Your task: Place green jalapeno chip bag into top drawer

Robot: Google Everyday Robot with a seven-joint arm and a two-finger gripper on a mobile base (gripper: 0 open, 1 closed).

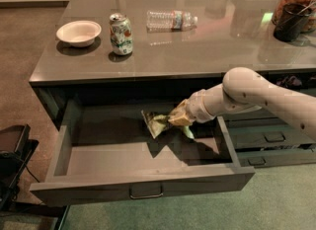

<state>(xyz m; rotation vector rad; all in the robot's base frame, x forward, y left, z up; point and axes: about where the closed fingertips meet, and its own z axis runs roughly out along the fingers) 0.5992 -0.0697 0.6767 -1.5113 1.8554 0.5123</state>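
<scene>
Nearest me, the top drawer (89, 189) stands pulled wide open, its small metal handle (146, 193) at the centre of the front. Inside the drawer, toward its back right, the gripper (175, 120) is opening to release the green jalapeno chip bag (157, 123), with a dark shadow on the drawer floor beneath. The arm (256, 98) reaches in over the drawer's right wall. Above and behind the drawer, the countertop (207, 51) carries 1 soda can (121, 34), 1 white bowl (79, 32) and, farther back, 1 water bottle (170, 20).
</scene>
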